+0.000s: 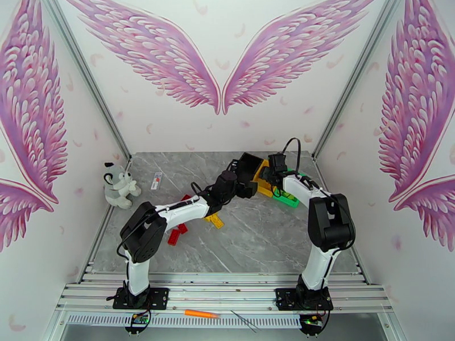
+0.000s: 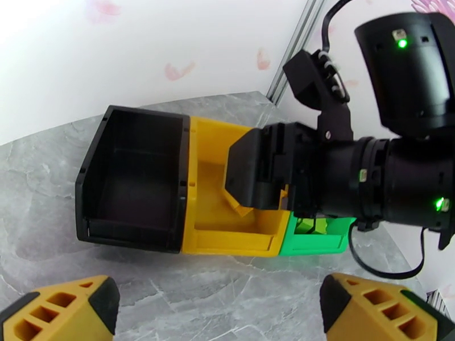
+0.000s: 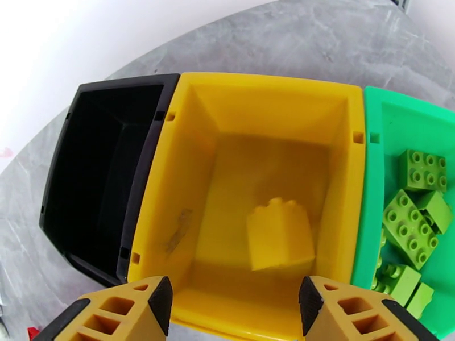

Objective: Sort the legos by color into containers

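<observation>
My right gripper [image 3: 234, 299] hangs open over the yellow bin [image 3: 267, 86], its fingers apart with nothing between them. A yellow brick [image 3: 280, 234], slightly blurred, is inside that bin below the fingers. The green bin [image 3: 398, 103] on the right holds several light green bricks [image 3: 410, 225], and the black bin [image 3: 114, 89] on the left looks dark inside. My left gripper [image 2: 219, 305] is open and faces the row of bins from the near side. Red bricks [image 1: 177, 233] and a yellow brick [image 1: 214, 220] lie on the table by the left arm.
A grey-white plush dog [image 1: 119, 186] sits at the left edge of the table, with a small white-and-orange tube [image 1: 156, 180] beside it. An orange tool [image 1: 200, 314] lies on the front rail. The right arm's wrist [image 2: 398, 177] reaches over the bins from the right.
</observation>
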Robot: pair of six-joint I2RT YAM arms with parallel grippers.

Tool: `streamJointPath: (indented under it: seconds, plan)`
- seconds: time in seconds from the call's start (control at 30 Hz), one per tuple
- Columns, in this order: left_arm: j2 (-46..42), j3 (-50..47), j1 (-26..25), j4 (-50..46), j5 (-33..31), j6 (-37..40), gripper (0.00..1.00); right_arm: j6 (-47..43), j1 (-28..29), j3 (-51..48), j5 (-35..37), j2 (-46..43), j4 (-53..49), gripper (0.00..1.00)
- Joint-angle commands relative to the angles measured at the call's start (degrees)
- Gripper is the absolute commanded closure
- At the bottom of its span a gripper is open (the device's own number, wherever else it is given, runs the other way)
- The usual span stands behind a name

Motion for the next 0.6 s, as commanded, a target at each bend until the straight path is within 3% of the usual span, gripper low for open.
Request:
streamJointPath:
  seconds: [0.0, 0.3, 0.57]
  plan:
    - [-5.23, -5.7, 0.16, 1.31, -3.47, -0.74, 0.01, -1.38, 1.62, -1.83, -3.09, -4.55, 1.33, 0.31]
    - [-17.66, -23.53, 1.04, 5.05, -13.94, -4.71, 0.01, -5.55, 9.5, -11.94, -10.3, -10.45, 6.84, 0.23]
    - [-32.12, -41.09, 4.78, 5.1, -16.15, -11.89, 0.01, -11.35, 21.7, -20.52, -13.38, -12.8, 10.64, 0.21]
